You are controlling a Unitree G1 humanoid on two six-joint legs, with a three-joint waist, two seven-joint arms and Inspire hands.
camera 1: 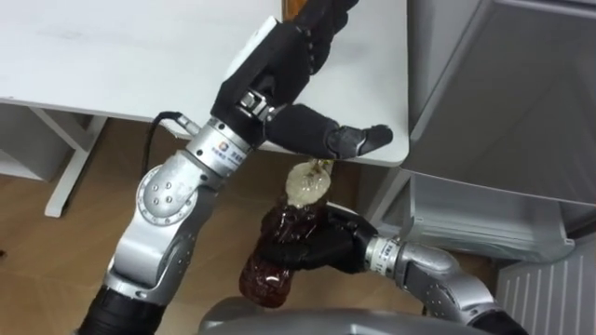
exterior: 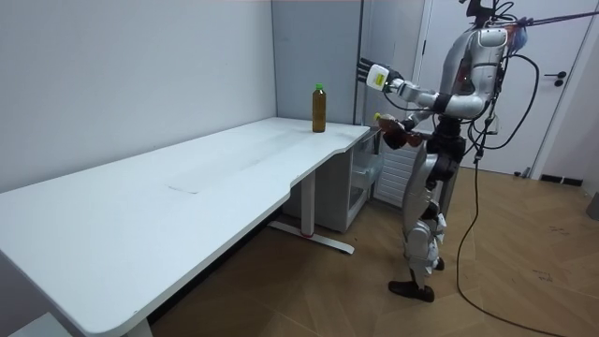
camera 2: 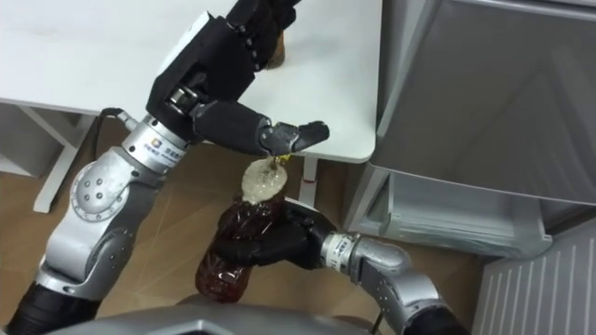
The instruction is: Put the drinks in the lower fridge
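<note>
Your right hand [camera 1: 321, 249] is closed round a dark-red drink bottle [camera 1: 273, 276]. It holds the bottle low and near the robot's body, tilted, with the yellow cap [camera 1: 305, 183] pointing up toward the table edge. Your left hand [camera 1: 279, 67] hangs above it at the right end of the white table [camera 1: 112, 56], fingers loosely straight and thumb stuck out, holding nothing. A green-capped bottle [exterior: 319, 108] stands upright on the table farther in, apart from those fingers. The grey fridge [camera 1: 503, 102] is just right of the table.
</note>
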